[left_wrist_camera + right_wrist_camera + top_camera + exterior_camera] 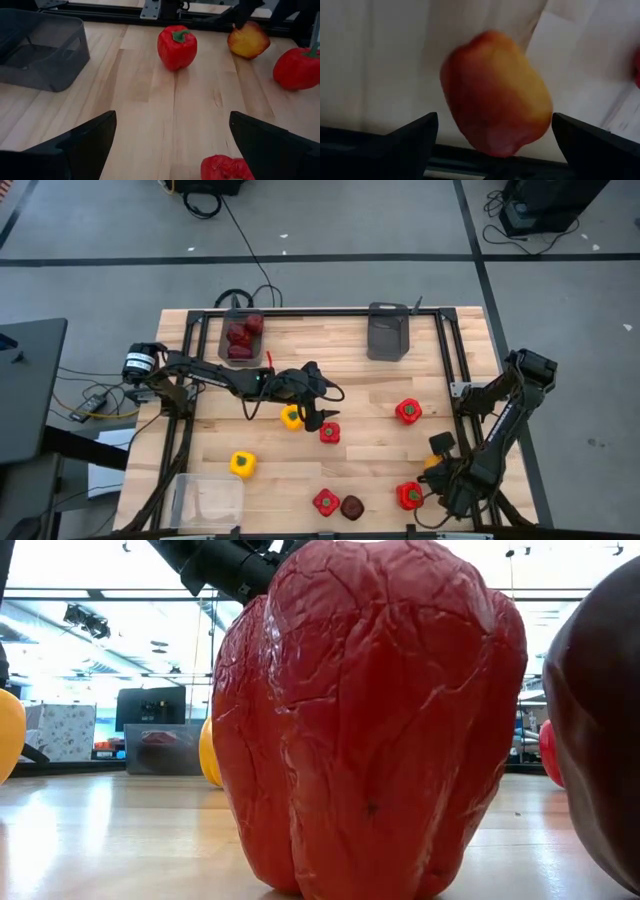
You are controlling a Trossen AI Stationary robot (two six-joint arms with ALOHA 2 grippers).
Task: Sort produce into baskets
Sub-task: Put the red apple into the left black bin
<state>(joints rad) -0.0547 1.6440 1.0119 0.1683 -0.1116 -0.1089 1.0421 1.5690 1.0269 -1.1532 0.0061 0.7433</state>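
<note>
The small red toy bell pepper [329, 432] lies on the wooden table [380, 395] just below and ahead of the left gripper [318, 418], whose jaws are spread wide; this looks like an approach to pick it up, and only the pepper's top edge shows between the fingers in the left wrist view. A yellow bell pepper [291, 417] sits just beside those jaws. The dark grey bin holding maroon apples [241, 337] lies well behind them. The right gripper [440, 452] hovers, jaws apart, over the orange-red apple [496, 92], probably lining up a grasp. The arm hides most of that apple from above. In the low view a near red pepper blocks the middle of the picture.
</note>
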